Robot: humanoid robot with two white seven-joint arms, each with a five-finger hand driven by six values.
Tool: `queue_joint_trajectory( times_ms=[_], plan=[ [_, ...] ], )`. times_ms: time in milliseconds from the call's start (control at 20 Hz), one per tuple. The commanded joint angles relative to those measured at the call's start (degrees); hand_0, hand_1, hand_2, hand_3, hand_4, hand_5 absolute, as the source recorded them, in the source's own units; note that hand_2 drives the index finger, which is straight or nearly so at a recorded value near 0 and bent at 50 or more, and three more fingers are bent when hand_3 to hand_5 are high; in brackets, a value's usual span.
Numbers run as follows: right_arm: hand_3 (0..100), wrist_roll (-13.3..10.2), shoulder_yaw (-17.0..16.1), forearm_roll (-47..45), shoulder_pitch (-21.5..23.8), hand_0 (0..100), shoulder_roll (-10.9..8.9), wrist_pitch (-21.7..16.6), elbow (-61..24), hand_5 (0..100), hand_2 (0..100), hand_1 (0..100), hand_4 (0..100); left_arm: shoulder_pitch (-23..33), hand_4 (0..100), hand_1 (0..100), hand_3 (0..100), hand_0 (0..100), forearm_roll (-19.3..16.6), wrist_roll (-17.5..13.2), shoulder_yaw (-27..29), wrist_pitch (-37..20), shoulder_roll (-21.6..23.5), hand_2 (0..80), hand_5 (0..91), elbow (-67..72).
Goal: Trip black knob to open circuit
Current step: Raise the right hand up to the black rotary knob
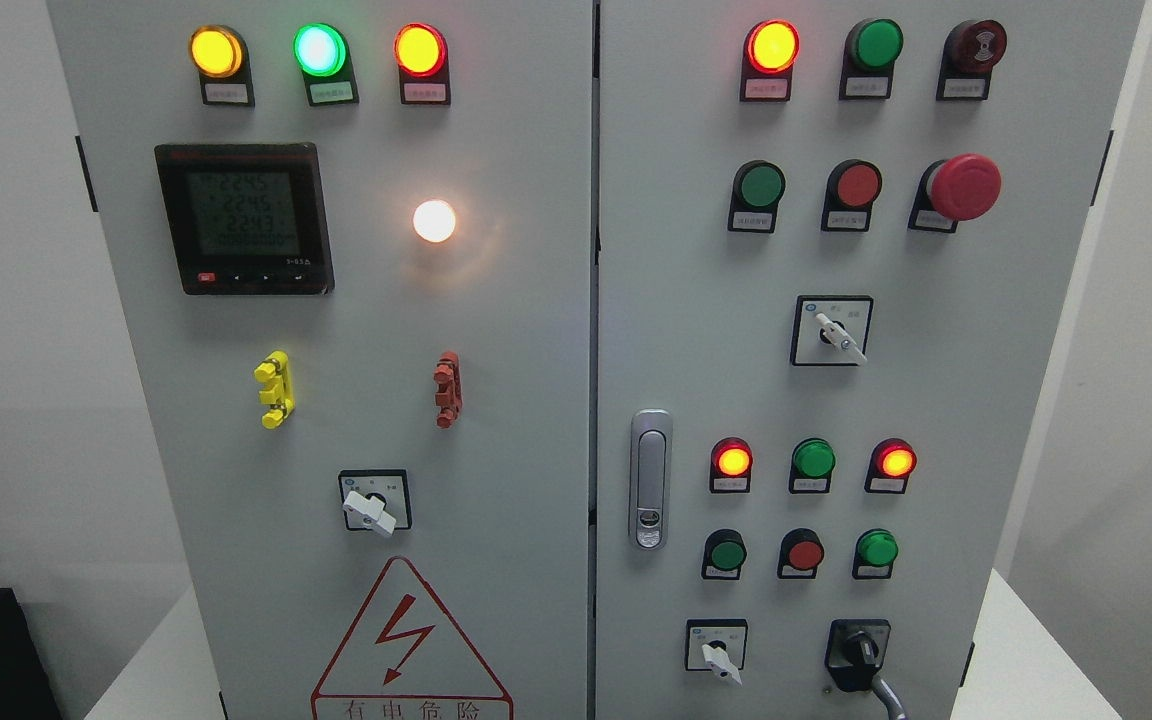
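Note:
The black knob (858, 652) sits at the lower right of the grey control cabinet's right door (696, 300), on a black plate. Its handle points down and to the right, with a grey tip near the bottom edge of the view. Neither of my hands shows in the head view.
White selector switches sit on the right door (839, 335), at its bottom (719, 660), and on the left door (369, 511). Lit red, yellow and green lamps, push buttons, a red mushroom stop button (963, 187), a door latch (649, 480) and a digital meter (244, 217) fill the panel.

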Motion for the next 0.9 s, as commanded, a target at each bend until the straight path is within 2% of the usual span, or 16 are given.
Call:
queue_joint_trajectory(
  times_ms=[0, 852],
  plan=[
    [100, 0.24, 0.89, -0.16, -0.45, 0, 0.23, -0.38, -1.21, 100, 0, 0, 100, -0.12, 0, 39, 0, 12, 0.14, -0.02, 0.14, -0.19, 0.01, 0.0, 0.0, 0.00],
    [100, 0.24, 1.94, -0.16, -0.45, 0, 0.32, -0.38, -1.12, 100, 0, 0, 100, -0.12, 0, 39, 0, 12, 0.14, -0.02, 0.14, -0.20, 0.01, 0.0, 0.0, 0.00]
  ],
)
